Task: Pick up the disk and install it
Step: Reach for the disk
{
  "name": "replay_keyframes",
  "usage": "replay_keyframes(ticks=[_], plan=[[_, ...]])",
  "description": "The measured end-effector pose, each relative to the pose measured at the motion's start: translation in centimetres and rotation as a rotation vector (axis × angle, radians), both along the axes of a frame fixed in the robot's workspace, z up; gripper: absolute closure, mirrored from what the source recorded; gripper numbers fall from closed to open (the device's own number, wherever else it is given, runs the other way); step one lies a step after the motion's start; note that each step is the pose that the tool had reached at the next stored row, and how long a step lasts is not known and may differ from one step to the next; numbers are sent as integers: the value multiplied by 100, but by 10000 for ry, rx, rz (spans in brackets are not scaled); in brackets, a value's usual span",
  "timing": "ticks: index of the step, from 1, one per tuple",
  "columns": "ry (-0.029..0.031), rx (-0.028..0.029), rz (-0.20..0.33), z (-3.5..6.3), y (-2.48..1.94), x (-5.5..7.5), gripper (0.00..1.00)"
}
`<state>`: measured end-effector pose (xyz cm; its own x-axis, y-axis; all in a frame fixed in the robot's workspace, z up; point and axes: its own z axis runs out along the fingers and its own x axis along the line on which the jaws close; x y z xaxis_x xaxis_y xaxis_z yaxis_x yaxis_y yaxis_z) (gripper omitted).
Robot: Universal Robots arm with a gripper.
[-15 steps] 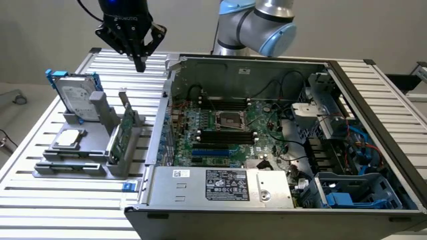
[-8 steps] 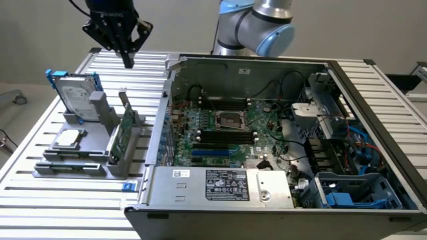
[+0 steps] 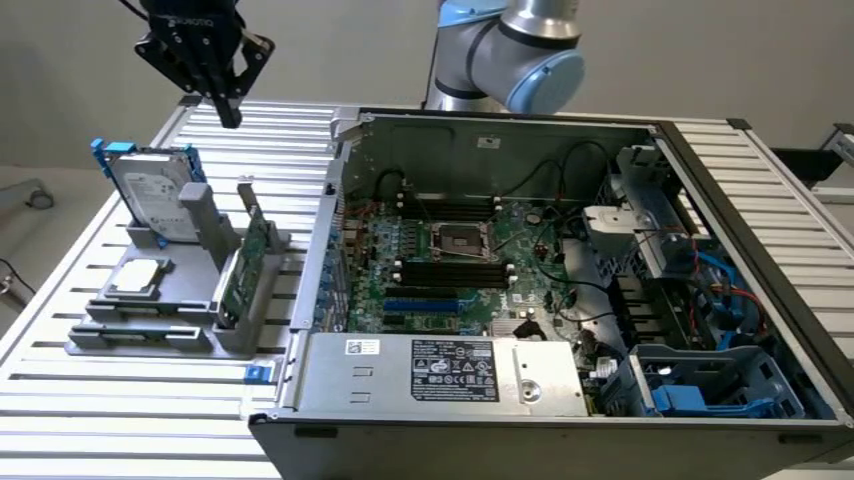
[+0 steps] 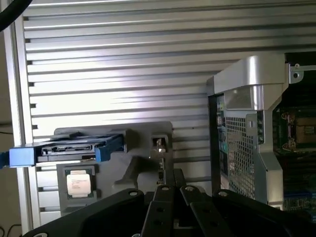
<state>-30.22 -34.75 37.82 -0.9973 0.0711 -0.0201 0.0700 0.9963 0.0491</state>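
Observation:
The disk (image 3: pixel 151 192), a silver-grey hard drive with a white label and blue rails, stands on edge in the grey holder (image 3: pixel 174 300) at the exterior view's left. The wrist view looks down on its top edge, disk (image 4: pixel 69 149), between the blue rails. My black gripper (image 3: pixel 224 108) hangs in the air above and behind the disk, well apart from it, shut and empty. In the wrist view the gripper (image 4: pixel 173 190) has its fingers together, pointing toward the holder.
The holder also carries a small square silver chip (image 3: pixel 139 279) and an upright green circuit card (image 3: pixel 244 262). An open computer case (image 3: pixel 561 270) with motherboard and drive bays fills the exterior view's right. All rest on a slatted metal table (image 3: pixel 80 400).

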Motion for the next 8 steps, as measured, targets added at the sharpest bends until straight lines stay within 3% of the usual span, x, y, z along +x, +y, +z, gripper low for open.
replay_keyframes(ticks=[8], plan=[[4, 0, -1, 3, 32, -358, 89]])
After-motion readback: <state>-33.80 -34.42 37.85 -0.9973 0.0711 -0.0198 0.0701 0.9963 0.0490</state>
